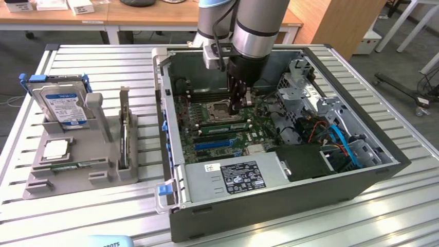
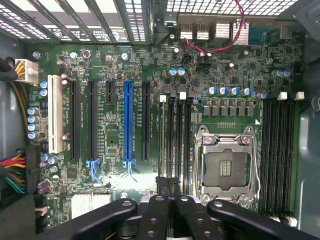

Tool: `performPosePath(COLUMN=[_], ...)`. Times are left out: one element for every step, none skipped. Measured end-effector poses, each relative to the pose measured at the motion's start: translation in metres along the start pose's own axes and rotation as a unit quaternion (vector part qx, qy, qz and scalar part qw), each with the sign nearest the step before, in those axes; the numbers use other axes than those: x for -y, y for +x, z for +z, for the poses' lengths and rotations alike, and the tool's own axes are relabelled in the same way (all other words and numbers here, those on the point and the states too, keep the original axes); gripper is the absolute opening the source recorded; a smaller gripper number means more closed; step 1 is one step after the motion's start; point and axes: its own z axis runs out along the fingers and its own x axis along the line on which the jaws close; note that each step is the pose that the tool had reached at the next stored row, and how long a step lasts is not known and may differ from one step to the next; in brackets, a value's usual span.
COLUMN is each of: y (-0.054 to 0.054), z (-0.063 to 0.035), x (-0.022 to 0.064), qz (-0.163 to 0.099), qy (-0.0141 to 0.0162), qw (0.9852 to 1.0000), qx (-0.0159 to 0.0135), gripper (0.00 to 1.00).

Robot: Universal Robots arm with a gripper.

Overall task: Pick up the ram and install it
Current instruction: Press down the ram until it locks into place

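The end effector [image 1: 237, 105] reaches down into an open computer case [image 1: 274, 216] that lies on its side on the slatted metal bench [image 1: 103, 67]. Its fingers are closed, the tips drawn together with no gap. In the wrist view the end effector [image 2: 167, 205] hangs over the bank of memory slots just beside the empty processor socket [image 2: 227, 165], on the side toward the blue expansion slot [image 2: 127, 125]. The ram [image 1: 223, 126] shows in the exterior view as a long, narrow green stick standing in those slots next to the processor socket [image 1: 218, 109], directly below the closed fingertips. From the wrist camera the ram [image 2: 163, 140] is seen edge-on as a thin pale line along one slot. Whether the fingertips touch it, and whether it is fully seated, cannot be told. A labelled power supply [image 1: 233, 177] sits in the case corner nearest the camera. Well apart, at the exterior view's left, a grey parts holder [image 1: 41, 182] rests on the bench. It carries an upright hard drive [image 1: 63, 105], a square silver processor chip [image 1: 55, 149] lying flat, and a narrow green strip [image 1: 72, 165] in a front groove.
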Motion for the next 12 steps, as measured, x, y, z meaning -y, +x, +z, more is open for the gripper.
performPosePath(y=[0.0, 0.0, 0.0, 0.0, 0.0, 0.0, 0.0, 0.0, 0.0, 0.0, 0.0, 0.0], z=[0.0, 0.0, 0.0, 0.0, 0.0, 0.0, 0.0, 0.0, 0.0, 0.0, 0.0, 0.0], x=[0.0, 0.0, 0.0, 0.0, 0.0, 0.0, 0.0001, 0.0001, 0.0, 0.0, 0.0, 0.0], qz=[0.0, 0.002, 0.003, 0.006, 0.01, 0.016, 0.023, 0.03, 0.036, 0.043, 0.05, 0.058], qy=[0.0, 0.0, 0.0001, 0.0001, 0.0003, 0.0004, 0.0005, 0.0007, 0.0008, 0.001, 0.0011, 0.0013], qw=[1.0, 1.0, 1.0, 1.0, 0.9999, 0.9999, 0.9997, 0.9995, 0.9993, 0.9991, 0.9987, 0.9983], qx=[0.0, 0.0, 0.0, 0.0001, 0.0002, 0.0002, 0.0003, 0.0004, 0.0004, 0.0005, 0.0006, 0.0007], gripper=[0.1, 0.1, 0.1, 0.1, 0.1, 0.1, 0.1, 0.1, 0.1, 0.1, 0.1, 0.1])
